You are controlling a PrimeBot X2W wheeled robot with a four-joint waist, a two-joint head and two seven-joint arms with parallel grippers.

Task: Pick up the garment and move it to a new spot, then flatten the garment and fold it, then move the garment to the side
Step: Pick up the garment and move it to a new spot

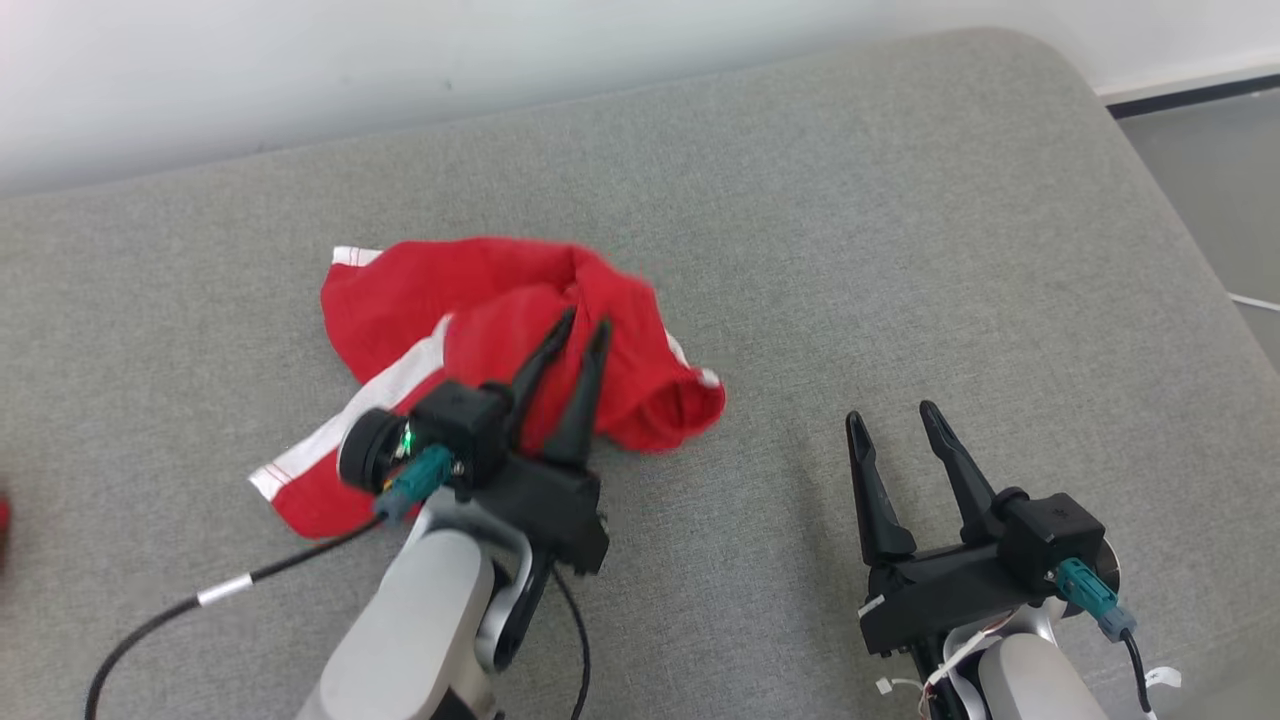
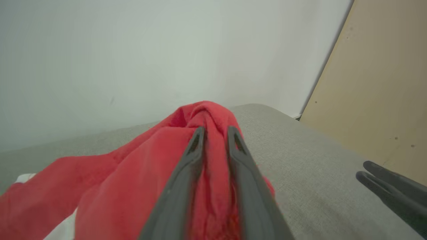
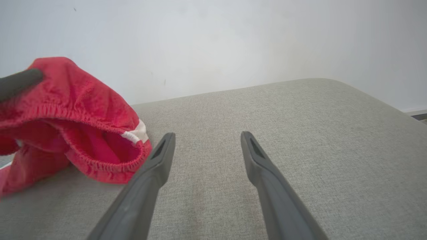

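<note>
Red shorts (image 1: 480, 330) with white side edging and an elastic hem lie crumpled on the grey cushion (image 1: 900, 250); no lettering shows on them. The garment named in the task is these shorts. My left gripper (image 1: 583, 325) reaches over the shorts from the near side. It is open by a narrow gap, with a raised fold of the red cloth (image 2: 213, 116) standing between and just past the fingertips. My right gripper (image 1: 893, 412) is open and holds nothing, hovering over bare cushion to the right of the shorts (image 3: 83, 126).
The cushion's rounded far right corner (image 1: 1050, 70) meets a pale wall (image 1: 400, 60). Floor (image 1: 1210, 160) lies past the right edge. A sliver of something red (image 1: 3, 520) shows at the left border. A tan panel (image 2: 383, 83) stands beyond the corner.
</note>
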